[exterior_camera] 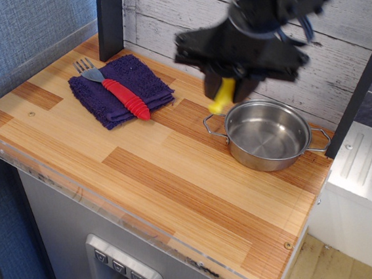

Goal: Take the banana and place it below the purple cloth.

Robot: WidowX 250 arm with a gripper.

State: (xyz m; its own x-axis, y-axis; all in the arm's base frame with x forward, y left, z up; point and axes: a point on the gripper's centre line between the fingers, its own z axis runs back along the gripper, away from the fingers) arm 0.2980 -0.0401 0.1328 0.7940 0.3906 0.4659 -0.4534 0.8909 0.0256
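My gripper [225,90] is shut on the yellow banana [221,97] and holds it well above the wooden table, over the table's middle front, in front of the pot. The banana hangs from the fingers, tilted, its lower end pointing down-left. The purple cloth [121,88] lies flat at the back left of the table, with a fork [115,88] with a red handle resting on it. The gripper is to the right of the cloth and high above it.
A steel pot [265,134] with two handles stands at the back right, just right of and below the gripper. A dark post [108,13] rises behind the cloth. A white plank wall [159,11] closes the back. The table's front edge [132,220] has a clear strip.
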